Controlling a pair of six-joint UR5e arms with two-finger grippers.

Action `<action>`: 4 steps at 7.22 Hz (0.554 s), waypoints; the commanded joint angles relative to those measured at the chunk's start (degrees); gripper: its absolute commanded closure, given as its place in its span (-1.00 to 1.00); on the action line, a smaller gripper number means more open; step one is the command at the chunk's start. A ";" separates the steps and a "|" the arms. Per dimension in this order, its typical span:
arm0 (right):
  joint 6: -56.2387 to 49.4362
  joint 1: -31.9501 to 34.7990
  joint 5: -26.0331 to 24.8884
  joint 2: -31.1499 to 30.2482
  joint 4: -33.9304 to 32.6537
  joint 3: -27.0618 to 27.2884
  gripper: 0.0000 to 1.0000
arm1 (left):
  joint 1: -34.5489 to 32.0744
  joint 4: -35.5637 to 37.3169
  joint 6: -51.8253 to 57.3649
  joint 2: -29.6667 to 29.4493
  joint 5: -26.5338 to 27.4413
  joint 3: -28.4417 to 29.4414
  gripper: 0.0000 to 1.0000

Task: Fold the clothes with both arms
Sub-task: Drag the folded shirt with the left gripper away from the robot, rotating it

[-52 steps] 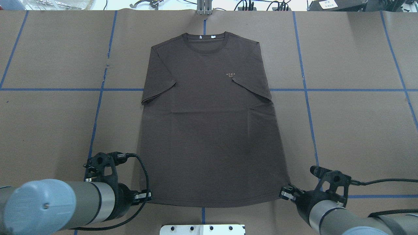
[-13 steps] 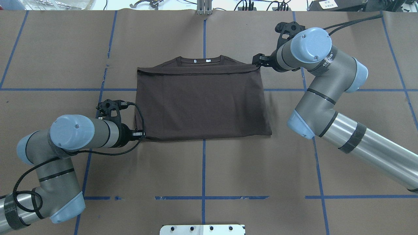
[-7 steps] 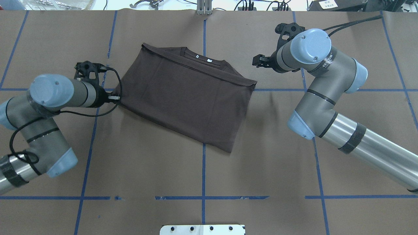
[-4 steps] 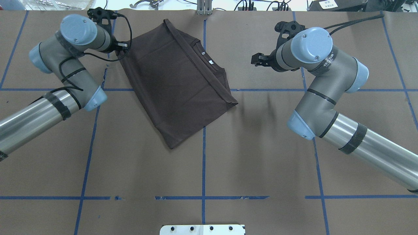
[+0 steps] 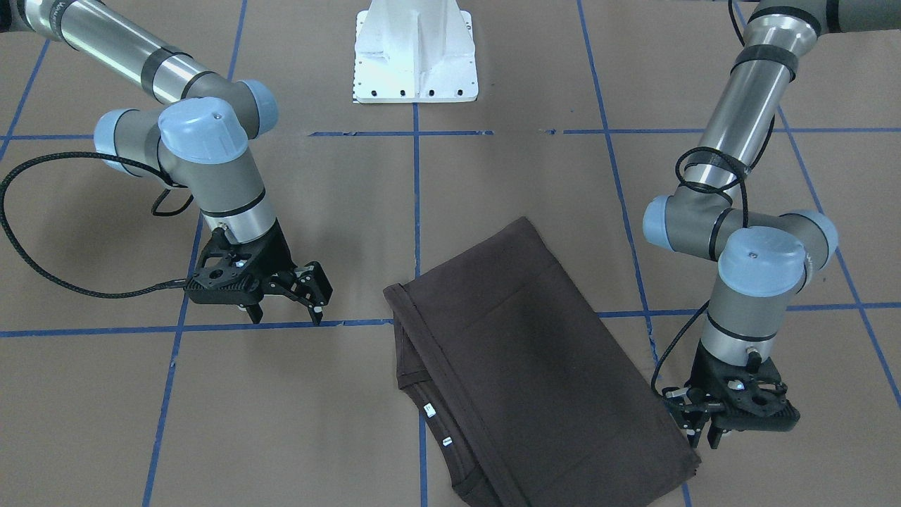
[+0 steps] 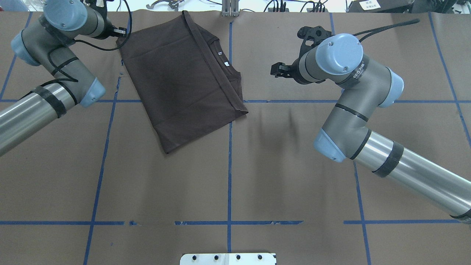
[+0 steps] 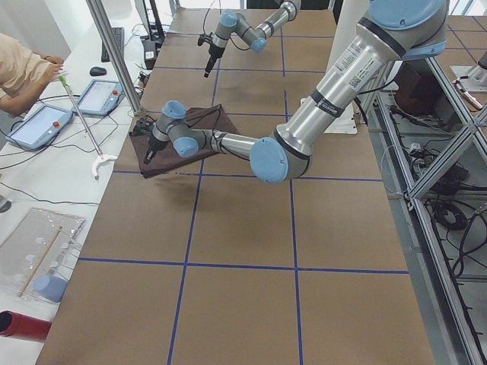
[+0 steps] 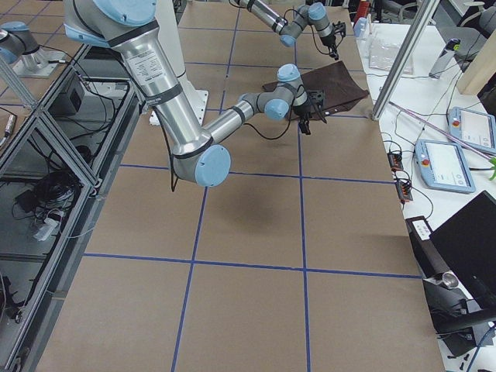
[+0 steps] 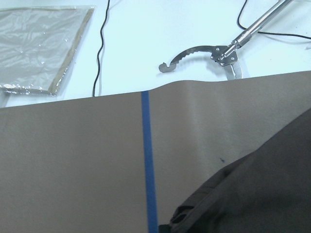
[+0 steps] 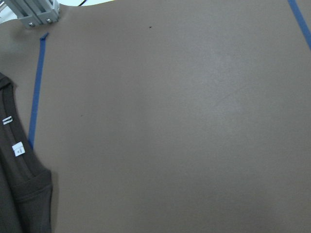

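Folded dark brown-grey short-sleeved T-shirt (image 6: 180, 81), flat and askew in upper left-centre of overhead view, on brown paper-covered table (image 6: 294, 184). Ribbed neck and small white tags (image 6: 227, 63) along its right side. Black two-finger left gripper (image 5: 704, 435) just opening at shirt's top-left corner. Black two-finger right gripper (image 6: 274, 70) spread wide, upper centre-right, well apart from shirt.

Near right arm (image 8: 232, 116) across blue-taped table (image 8: 248, 310), its gripper (image 8: 304, 122) beside a dark T-shirt (image 8: 337, 81), left arm (image 8: 271, 17) beyond
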 commanded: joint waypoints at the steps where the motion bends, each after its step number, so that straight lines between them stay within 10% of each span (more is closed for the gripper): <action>1: 4.61 -2.04 -3.39 9.60 0.13 -8.63 -0.88 | -0.35 -0.44 1.04 5.54 -5.89 -8.08 -1.00; 4: 8.84 -5.02 -7.80 20.54 0.49 -21.67 -0.23 | -0.35 -0.45 0.24 6.96 -5.91 -9.96 -1.00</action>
